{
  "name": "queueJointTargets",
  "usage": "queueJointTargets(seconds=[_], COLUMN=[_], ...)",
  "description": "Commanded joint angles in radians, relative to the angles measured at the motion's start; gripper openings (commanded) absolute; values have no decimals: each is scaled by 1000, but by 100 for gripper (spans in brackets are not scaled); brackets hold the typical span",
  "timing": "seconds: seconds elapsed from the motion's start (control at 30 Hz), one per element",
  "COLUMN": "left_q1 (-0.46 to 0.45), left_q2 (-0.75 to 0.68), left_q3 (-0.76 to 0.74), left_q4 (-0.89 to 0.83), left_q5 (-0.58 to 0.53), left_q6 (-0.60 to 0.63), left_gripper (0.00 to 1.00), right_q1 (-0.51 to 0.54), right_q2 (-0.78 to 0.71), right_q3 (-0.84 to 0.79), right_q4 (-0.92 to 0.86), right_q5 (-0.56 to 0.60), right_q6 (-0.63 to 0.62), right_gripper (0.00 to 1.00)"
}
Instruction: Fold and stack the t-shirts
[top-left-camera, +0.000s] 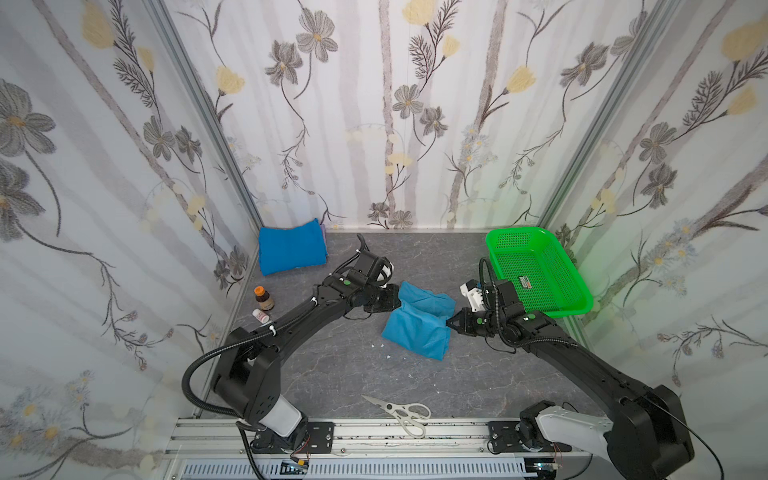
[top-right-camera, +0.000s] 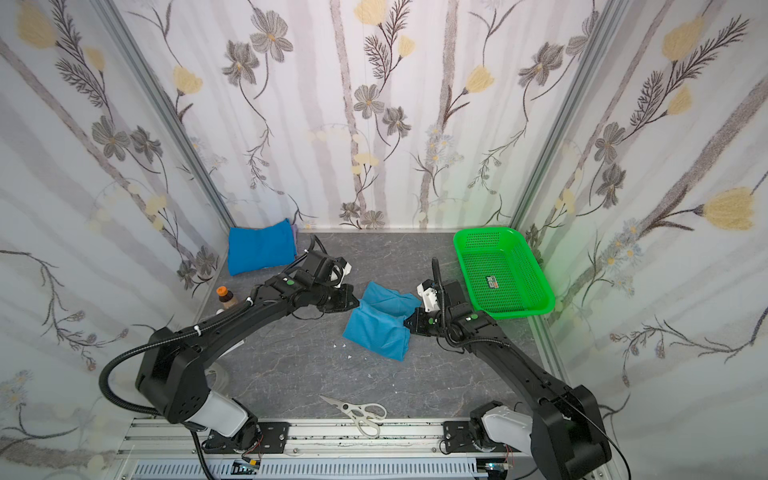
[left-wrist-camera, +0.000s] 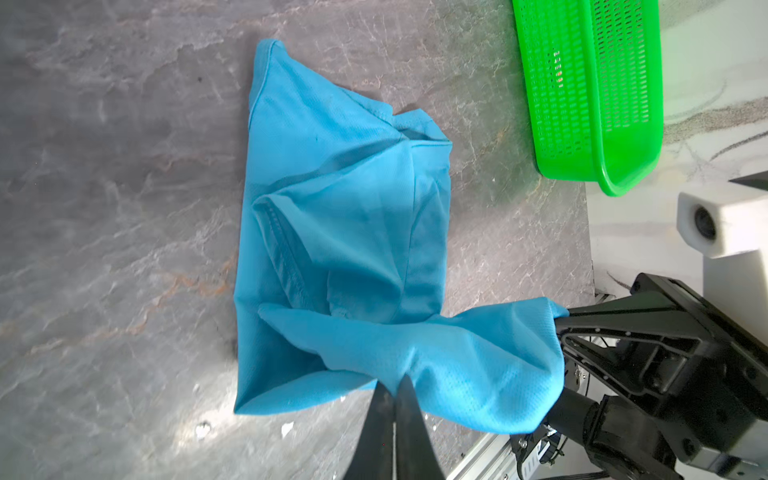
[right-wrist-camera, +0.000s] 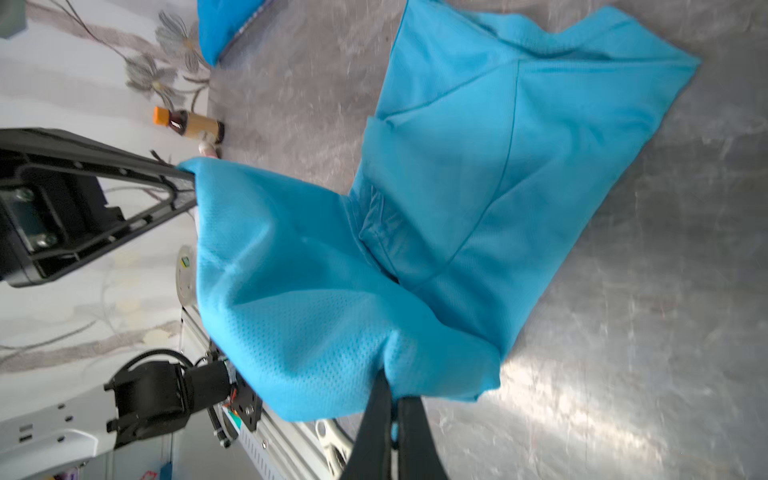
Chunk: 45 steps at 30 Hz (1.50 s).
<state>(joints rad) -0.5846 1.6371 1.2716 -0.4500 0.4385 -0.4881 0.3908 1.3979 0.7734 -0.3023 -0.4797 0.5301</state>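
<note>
A light sky-blue t-shirt (top-left-camera: 415, 330) (top-right-camera: 376, 330) lies crumpled in the middle of the table. My left gripper (top-left-camera: 400, 300) (left-wrist-camera: 398, 384) is shut on its far-left edge. My right gripper (top-left-camera: 448, 322) (right-wrist-camera: 392, 388) is shut on its right edge. In both wrist views the strip of cloth (left-wrist-camera: 478, 365) (right-wrist-camera: 291, 291) between the two grips hangs raised over the rest of the shirt, which rests on the table. A darker blue t-shirt (top-left-camera: 291, 251) (top-right-camera: 261, 251) lies folded in the back left corner, apart from both grippers.
A green perforated basket (top-left-camera: 557, 311) (left-wrist-camera: 582, 83) stands at the back right, close behind my right arm. A brown bottle (top-left-camera: 264, 298) with an orange cap and a small white bottle (top-left-camera: 261, 316) sit by the left wall. White scissors (top-left-camera: 401, 411) lie at the front edge.
</note>
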Motion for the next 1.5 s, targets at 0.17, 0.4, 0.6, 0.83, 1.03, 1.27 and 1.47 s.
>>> queueJointTargets(seconds=[0.17,0.4,0.6,0.83,1.03,1.27,1.47], left_q1=[77,127,178,147,118,94,82], left_q2=[394,467,359,336,338,325,188], left_q3=[362,457,303,97,9,-65,-254], left_q4=[72,182,203,215,267,278,277], left_q5=[179,231,246,213,157,140,93], left_q6=[11,-29,33,69,30,8,-2], left_gripper=[7,100,100,98,91,36,0], right_q1=[-135,-164,-104,-69,-46,-38,40], right_q2=[289,377,313,338,445,571,533], right_q3=[88,216,244,218,244,256,170], right_q4=[288,335,244,215,276,266,288], right_q5=[1,153,300,303,142,108,93], right_q6=[72,88,-13,-34,-53,-34,-30], right_gripper=[0,50,72,79,80,80,80])
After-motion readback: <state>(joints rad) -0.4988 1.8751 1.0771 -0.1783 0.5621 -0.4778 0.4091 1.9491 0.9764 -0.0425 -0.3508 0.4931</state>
